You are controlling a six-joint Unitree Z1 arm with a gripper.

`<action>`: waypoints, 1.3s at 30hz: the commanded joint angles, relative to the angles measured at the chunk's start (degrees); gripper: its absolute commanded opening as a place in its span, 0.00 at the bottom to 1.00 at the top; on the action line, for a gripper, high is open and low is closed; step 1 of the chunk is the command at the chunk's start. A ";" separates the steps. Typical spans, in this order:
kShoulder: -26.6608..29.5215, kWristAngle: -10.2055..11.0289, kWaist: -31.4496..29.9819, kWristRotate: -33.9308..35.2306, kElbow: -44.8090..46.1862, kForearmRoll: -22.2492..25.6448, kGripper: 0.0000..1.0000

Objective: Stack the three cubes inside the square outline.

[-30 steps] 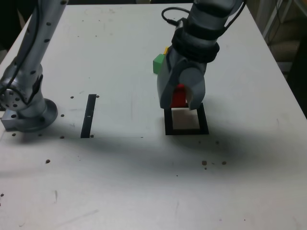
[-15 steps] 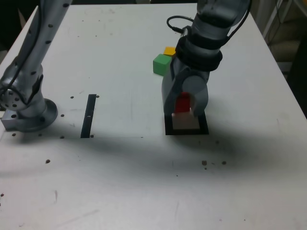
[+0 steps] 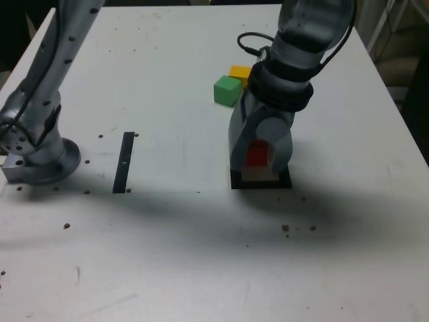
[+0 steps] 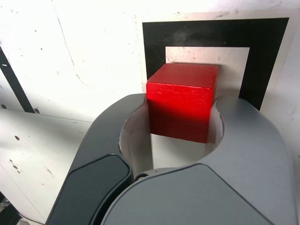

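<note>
We note the gripper [image 4: 180, 115] clamped on the matte red cube [image 4: 183, 101], over the square outline's [image 4: 154, 47] pale centre.

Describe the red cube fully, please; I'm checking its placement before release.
The red cube is a small matte block with crisp edges, evenly red, unmarked. It sits upright between the jaws of the grey hand, which is shut on its two sides. It is over the pale centre of the square outline, edges roughly parallel to the frame. Whether its base touches the surface cannot be told.
</note>
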State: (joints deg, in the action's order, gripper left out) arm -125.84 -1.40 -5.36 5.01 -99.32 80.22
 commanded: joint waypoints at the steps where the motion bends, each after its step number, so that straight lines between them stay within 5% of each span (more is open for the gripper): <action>1: -0.42 -0.01 -0.21 0.07 0.10 -0.26 0.37; 7: -0.69 -0.10 -0.26 0.11 0.10 -0.49 0.43; 13: -0.76 -0.60 -0.26 0.25 0.60 -0.62 0.91; 15: -0.75 -0.76 -0.26 0.31 0.83 -0.64 0.98; 29: 0.33 -0.59 -0.26 0.46 1.27 -0.67 0.99; 39: 5.75 4.79 -0.14 1.38 3.55 -0.16 0.99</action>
State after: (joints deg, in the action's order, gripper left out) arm -120.67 3.15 -5.56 6.29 -95.93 79.96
